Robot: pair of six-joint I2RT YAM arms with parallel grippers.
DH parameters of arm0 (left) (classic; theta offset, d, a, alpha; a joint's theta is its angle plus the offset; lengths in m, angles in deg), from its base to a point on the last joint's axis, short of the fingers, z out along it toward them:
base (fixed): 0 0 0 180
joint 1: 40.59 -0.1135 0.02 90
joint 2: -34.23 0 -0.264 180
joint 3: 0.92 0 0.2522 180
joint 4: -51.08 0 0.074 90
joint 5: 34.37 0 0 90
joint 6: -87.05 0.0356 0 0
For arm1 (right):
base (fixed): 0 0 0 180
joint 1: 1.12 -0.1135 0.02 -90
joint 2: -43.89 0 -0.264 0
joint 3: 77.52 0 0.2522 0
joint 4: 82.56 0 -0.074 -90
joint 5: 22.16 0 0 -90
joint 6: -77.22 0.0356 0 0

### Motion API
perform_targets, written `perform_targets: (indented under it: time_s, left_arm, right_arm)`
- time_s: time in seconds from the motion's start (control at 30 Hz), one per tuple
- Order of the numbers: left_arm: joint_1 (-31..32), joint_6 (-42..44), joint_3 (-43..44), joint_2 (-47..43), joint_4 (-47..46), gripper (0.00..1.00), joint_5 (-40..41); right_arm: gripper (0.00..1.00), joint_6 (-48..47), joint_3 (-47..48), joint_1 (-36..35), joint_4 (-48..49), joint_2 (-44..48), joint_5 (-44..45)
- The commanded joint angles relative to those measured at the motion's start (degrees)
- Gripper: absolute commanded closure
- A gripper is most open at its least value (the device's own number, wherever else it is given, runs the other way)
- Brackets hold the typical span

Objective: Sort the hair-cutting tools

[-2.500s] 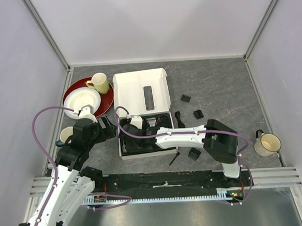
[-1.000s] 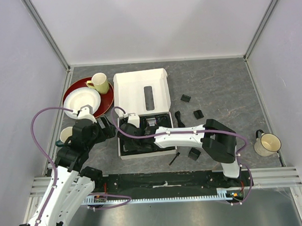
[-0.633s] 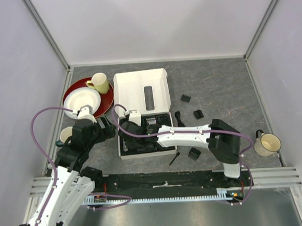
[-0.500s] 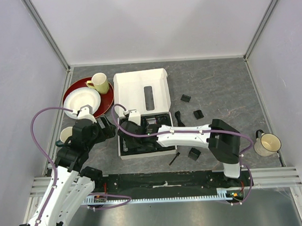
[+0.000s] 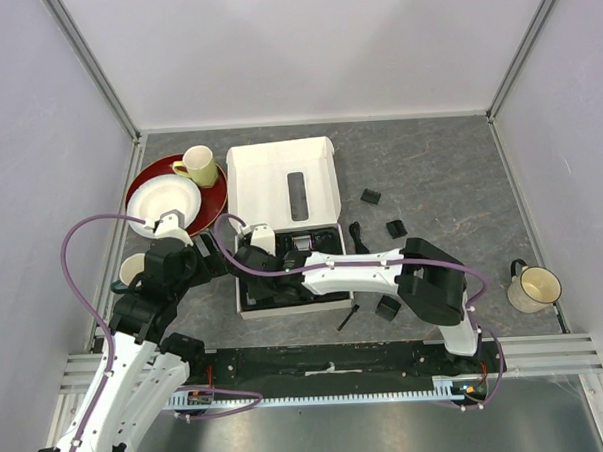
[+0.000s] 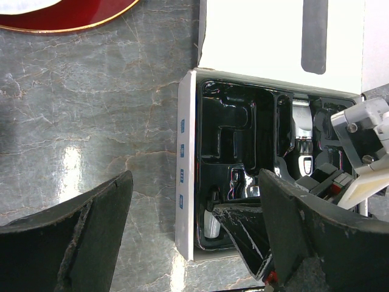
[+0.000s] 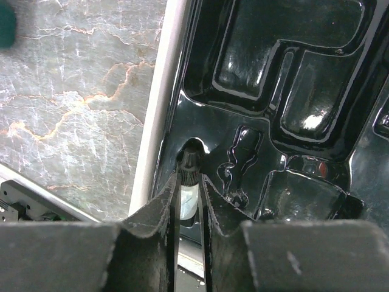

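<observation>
Grey table (image 5: 439,170) under 2 arms. At left-centre, open white box (image 5: 279,177), lid folded back toward the far side, black tray (image 6: 234,140) inside. Left of box, red plate (image 5: 216,202) carrying white plate (image 5: 163,200) and yellow mug (image 5: 199,166); another mug (image 5: 529,288) far right. Left gripper (image 6: 196,179) spread wide, empty, at the box's left wall. Right gripper (image 7: 189,182) down in the tray's near-left part, clenched on a small bottle (image 7: 190,161). Clipper (image 6: 299,131) lying in the tray's right side. Right of box, on the table: coiled cord (image 5: 359,235), 3 combs (image 5: 370,196) set apart, thin brush (image 5: 348,317) nearest the front.
</observation>
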Motion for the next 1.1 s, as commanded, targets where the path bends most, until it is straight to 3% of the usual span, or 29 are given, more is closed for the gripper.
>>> perform_targets:
  time_s: [0.0, 0.13, 0.57, 0.67, 0.83, 1.07]
  left_arm:
    - [0.13, -1.34, 1.27, -0.33, -0.83, 0.10, 0.94]
    - [0.13, -1.34, 1.27, -0.41, -0.83, 0.10, 0.94]
    - [0.13, -1.42, 1.18, -0.59, -0.83, 0.10, 1.11]
    - [0.13, -1.42, 1.09, -0.68, -0.74, 0.10, 1.20]
    - [0.13, -1.34, 1.27, -0.41, -0.65, 0.10, 1.29]
    - [0.13, -1.34, 1.18, -0.41, -0.74, 0.10, 1.20]
  right_arm:
    - [0.79, 0.33, 1.64, -0.04, -1.14, -1.18, 0.57]
    - [0.85, 0.69, 1.99, 0.05, -1.93, -2.50, 0.57]
    - [0.88, 2.53, 5.42, 0.66, -7.03, -3.38, 0.83]
    - [0.83, 2.27, 5.77, 0.66, -7.29, -0.23, 2.85]
    - [0.66, 0.08, 5.08, 0.66, -7.56, 7.51, 7.59]
    - [0.45, 2.08, -9.39, 2.85, -12.29, 22.53, 15.06]
